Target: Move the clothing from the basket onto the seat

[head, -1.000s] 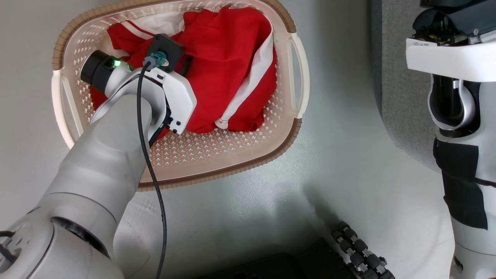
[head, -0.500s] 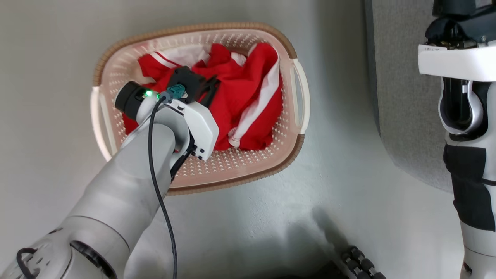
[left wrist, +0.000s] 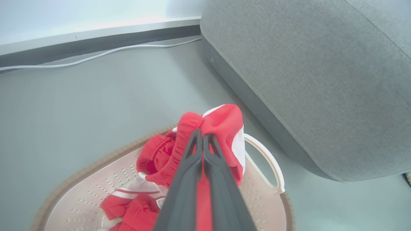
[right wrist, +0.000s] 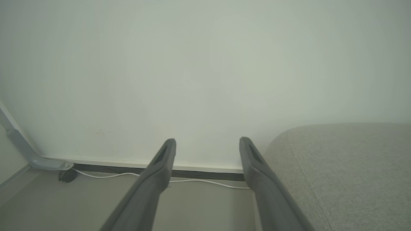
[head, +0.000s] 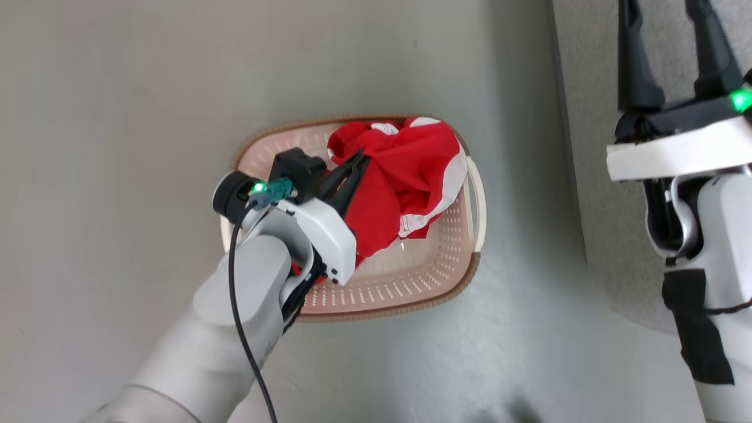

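Grey floor (head: 117, 117) under a pale wall (right wrist: 205, 64)
A white cable (right wrist: 106, 176) runs along the dark baseboard (right wrist: 199, 175) low in the frame; a small dark caster (right wrist: 65, 175) sits lower left.

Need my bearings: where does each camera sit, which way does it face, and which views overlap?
Head view: on the head, looking down at the floor; shows the left arm, the left gripper shut on the clothing at the basket, and the right gripper open beside the seat.
Left wrist view: on the left wrist, looking along its shut fingers over clothing and basket toward the seat.
Right wrist view: on the right wrist, facing the wall between its open fingers.
Shared: both wrist views catch the seat and the white cable.
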Robot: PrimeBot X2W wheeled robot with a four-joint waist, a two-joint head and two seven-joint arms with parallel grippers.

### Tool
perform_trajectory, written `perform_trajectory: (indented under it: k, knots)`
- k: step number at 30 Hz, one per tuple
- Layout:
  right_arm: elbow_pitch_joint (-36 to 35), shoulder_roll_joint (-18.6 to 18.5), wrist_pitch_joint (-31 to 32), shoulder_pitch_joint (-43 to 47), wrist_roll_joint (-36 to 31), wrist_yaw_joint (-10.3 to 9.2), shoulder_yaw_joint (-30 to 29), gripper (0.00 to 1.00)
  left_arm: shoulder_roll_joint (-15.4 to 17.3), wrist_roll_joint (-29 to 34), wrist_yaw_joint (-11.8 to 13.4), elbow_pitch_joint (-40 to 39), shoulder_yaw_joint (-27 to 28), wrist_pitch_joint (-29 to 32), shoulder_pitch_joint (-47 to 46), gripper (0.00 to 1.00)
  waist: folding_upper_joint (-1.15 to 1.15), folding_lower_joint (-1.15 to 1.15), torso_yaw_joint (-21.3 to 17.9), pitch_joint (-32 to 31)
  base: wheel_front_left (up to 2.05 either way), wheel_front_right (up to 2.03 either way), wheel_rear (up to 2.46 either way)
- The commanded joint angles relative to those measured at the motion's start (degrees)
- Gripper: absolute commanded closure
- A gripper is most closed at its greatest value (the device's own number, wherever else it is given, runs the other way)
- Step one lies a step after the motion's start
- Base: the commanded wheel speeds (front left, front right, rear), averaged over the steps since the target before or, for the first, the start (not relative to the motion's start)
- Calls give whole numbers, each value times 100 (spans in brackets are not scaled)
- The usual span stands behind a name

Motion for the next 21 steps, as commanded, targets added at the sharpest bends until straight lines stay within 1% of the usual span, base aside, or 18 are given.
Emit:
perform_trajectory:
  k: [1, 9, 17, 21]
  knots:
    - [-71, 0, -32, 243, -49, 24, 58, 0, 74, 86, -41, -182, 196, -59, 169, 100, 0, 0, 189, -423, 0, 0, 0]
    - [254, 60, -32, 841, -83, 24, -55, 0, 74, 557, -41, -1071, 828, -59, 963, 100, 0, 0, 408, -1336, 0, 0, 0]
    - [579, 90, -32, 1385, -37, 24, -69, 0, 153, 829, -42, -1922, 1191, -60, 1677, 100, 0, 0, 552, -2240, 0, 0, 0]
    - [688, 106, -32, 1586, -33, 24, -52, 0, 205, 903, -42, -2310, 1320, -60, 1890, 100, 0, 0, 595, -2587, 0, 0, 0]
